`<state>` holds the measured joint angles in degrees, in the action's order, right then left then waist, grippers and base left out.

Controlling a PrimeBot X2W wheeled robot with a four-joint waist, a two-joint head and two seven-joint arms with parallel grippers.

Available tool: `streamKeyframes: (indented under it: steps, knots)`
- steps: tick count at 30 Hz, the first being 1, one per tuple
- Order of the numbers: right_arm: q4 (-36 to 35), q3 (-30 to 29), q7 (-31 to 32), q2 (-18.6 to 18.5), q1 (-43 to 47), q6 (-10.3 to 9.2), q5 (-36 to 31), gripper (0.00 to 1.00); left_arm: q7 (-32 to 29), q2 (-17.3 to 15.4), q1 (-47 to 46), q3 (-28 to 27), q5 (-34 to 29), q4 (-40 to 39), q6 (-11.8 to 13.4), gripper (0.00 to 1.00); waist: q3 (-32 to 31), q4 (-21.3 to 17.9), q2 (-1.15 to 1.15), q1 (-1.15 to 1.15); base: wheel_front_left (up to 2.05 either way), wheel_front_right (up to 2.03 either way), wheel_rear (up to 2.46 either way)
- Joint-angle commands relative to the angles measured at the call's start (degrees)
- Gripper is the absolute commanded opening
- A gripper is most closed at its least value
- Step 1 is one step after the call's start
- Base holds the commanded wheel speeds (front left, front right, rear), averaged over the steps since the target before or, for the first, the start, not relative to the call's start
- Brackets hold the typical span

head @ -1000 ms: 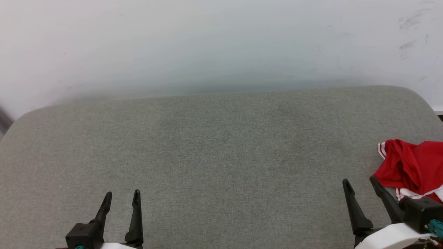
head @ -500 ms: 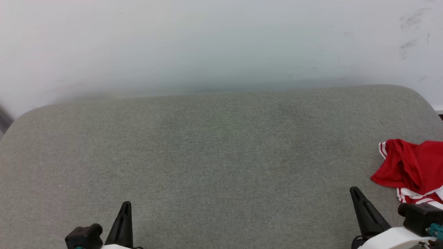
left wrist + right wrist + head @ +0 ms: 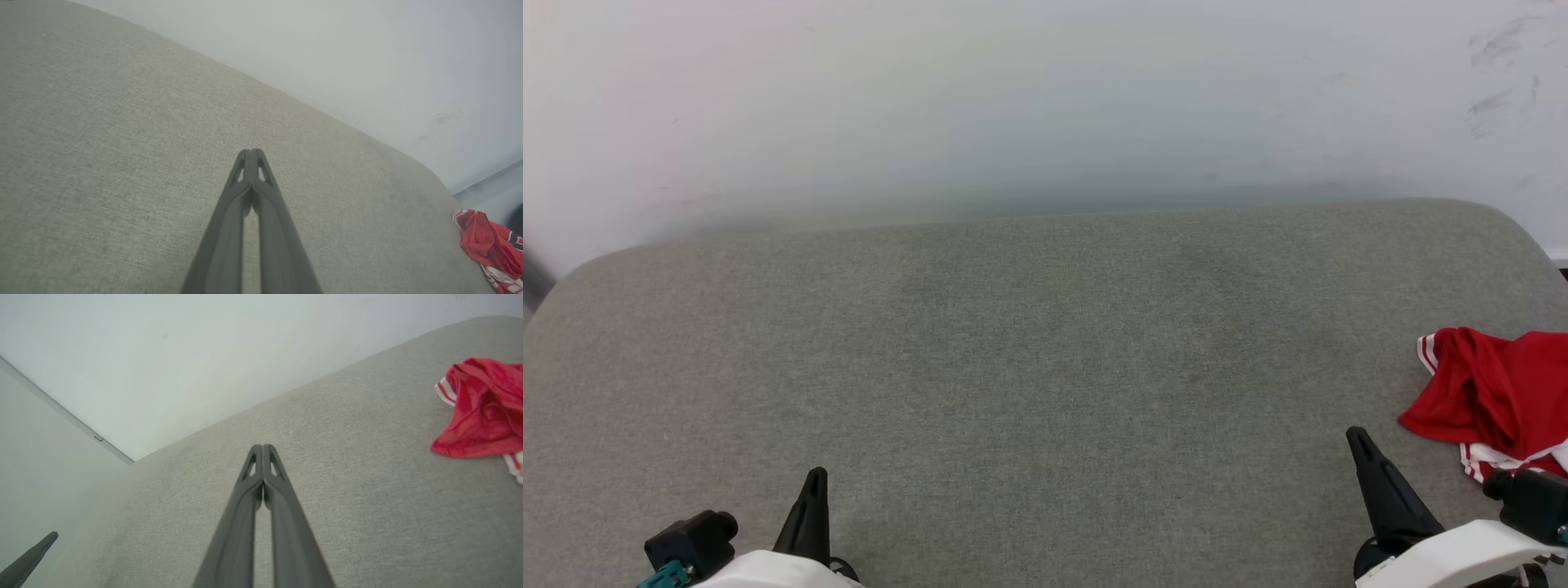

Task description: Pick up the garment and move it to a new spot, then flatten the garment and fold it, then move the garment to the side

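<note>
Garment (image 3: 1494,392) lies crumpled at the right edge of the head view on the grey fabric-covered table (image 3: 1045,367), red with striped trim showing, partly cut off by the frame. Left hand (image 3: 815,475) at lower left, fingers pressed together, holding nothing. Right hand (image 3: 1357,433) at lower right, fingers pressed together, empty, near the garment but apart from it. Left wrist view: garment (image 3: 486,241) at lower right. Right wrist view: garment (image 3: 482,408) at upper right. Pale wall (image 3: 1013,106) behind.
</note>
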<state>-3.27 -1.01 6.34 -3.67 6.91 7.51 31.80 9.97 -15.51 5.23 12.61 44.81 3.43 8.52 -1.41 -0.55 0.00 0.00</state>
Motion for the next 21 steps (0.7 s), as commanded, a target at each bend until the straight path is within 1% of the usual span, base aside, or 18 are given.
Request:
streamKeyframes:
  steps: [1,21]
  knots:
    - [0.0,0.0,-0.4,-0.6,-1.9,-0.01,2.9,0.0,-0.5,0.2,-1.9,-1.0,2.1,-0.2,-0.8,0.0,0.0,0.0,0.0,0.0,0.0,0.0,0.0]
    - [4.7,-0.6,-1.1,-1.0,-5.1,-0.01,19.8,0.0,-4.4,3.1,-4.6,-5.5,15.3,2.8,-5.1,0.0,0.3,0.1,0.0,0.0,0.0,0.0,0.0]
